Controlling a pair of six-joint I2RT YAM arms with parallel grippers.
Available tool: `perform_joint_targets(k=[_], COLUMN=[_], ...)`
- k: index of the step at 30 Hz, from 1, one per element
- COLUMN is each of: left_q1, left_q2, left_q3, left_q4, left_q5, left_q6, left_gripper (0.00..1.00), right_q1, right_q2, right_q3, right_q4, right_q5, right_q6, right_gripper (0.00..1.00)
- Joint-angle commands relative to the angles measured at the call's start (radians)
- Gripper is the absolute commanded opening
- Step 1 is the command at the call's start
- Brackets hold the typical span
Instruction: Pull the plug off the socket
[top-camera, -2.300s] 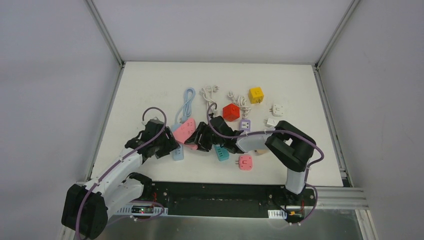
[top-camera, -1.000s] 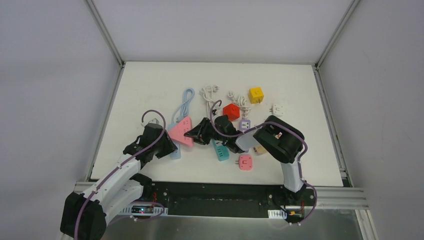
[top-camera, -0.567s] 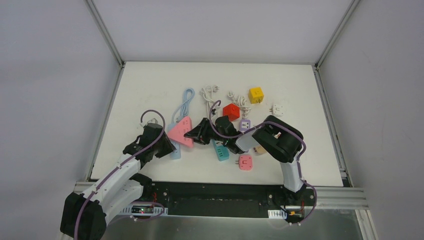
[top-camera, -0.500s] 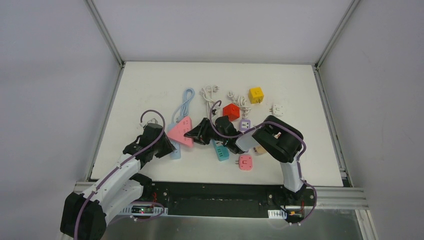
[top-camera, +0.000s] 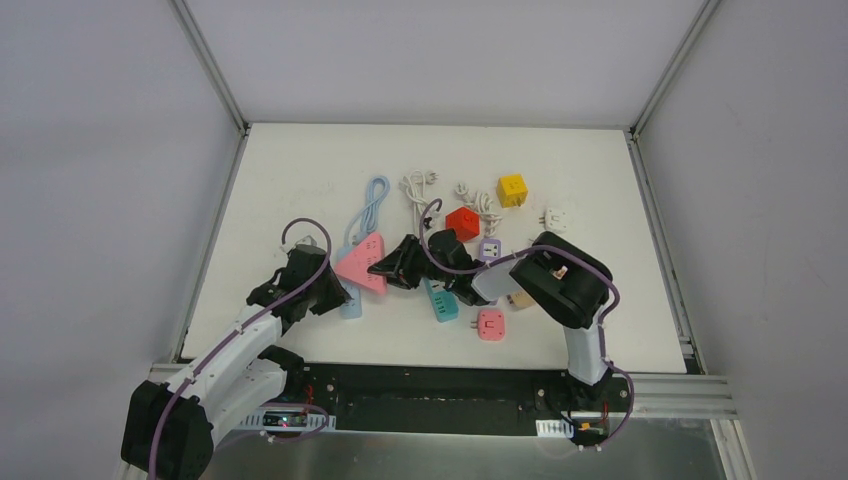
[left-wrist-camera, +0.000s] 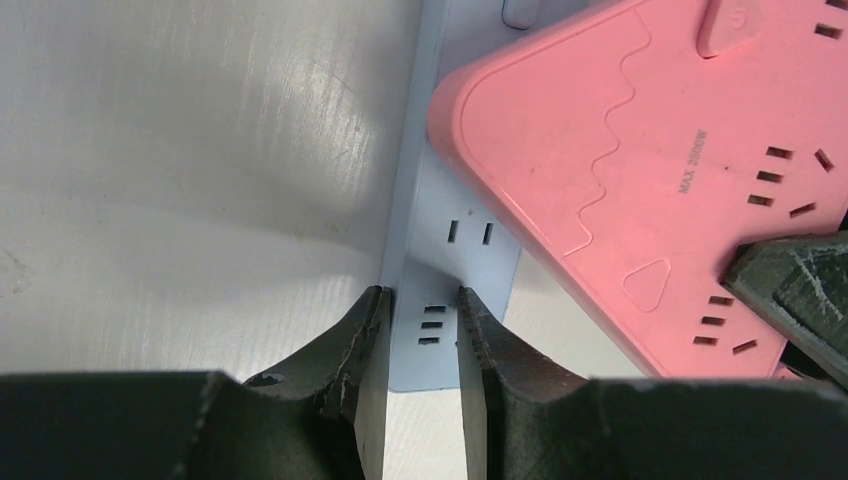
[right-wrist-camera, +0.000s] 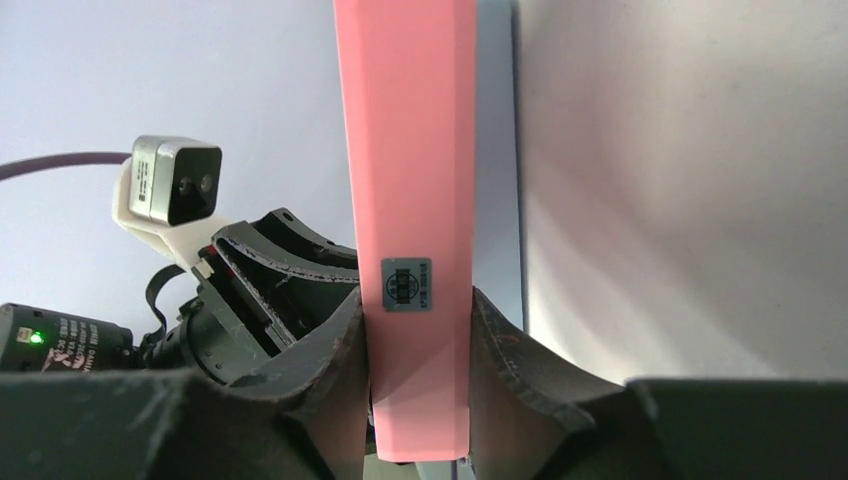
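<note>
**A:** What is different from a couple of seconds back?

**B:** The pink triangular block (top-camera: 360, 264). Back then it lies flatter and nearer the arms. Now it sits a little farther up the tabletop (top-camera: 300, 180), raised at the corner the right pincer (top-camera: 392, 266) holds. The right arm's elbow also stands in a new place. Over the last second, hardly anything moves.

**A:** And how does each pincer stand?

**B:** The right pincer (right-wrist-camera: 415, 320) is narrow, clamped across the pink block's thin edge. The left pincer (left-wrist-camera: 418, 312) is narrow too, resting on the near end of the pale blue strip (left-wrist-camera: 440, 200) and pressing it down on the tabletop.

**A:** So one arm anchors and the other pulls?

**B:** That is my reading. The pink block looks like the plug-in piece and the blue strip the socket.

**A:** Is it out yet?

**B:** I cannot tell. In the left wrist view the pink block (left-wrist-camera: 650, 150) covers part of the strip, so the joint is hidden. The right wrist view shows the block edge-on with the strip just behind it, and no prongs show. The lift suggests it is partly worked loose. The stall may mean it wants a firmer pull while the left arm's press holds.
</note>
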Motion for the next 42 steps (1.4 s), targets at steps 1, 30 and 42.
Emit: perform_joint_targets(k=[1, 30, 42], left_q1=[-0.01, -0.01, -0.01], left_q2=[0.045, 0.055, 0.059], left_q3=[-0.018, -0.017, -0.016], left_q4=[-0.077, -0.08, -0.079], left_q5=[-0.039, -0.043, -0.035], left_q6=[0.008, 0.011, 0.012], left_gripper=[0.17, 0.15, 0.15], right_q1=[0.057, 0.034, 0.018], right_q2=[-0.116, -0.161, -0.074], right_q3=[0.061, 0.034, 0.054], right_q4=[-0.008, -0.004, -0.038], right_q5=[-0.073, -0.078, -0.072], right_q6=[-0.15, -0.122, 0.202], right_gripper=[0.0, 0.0, 0.0])
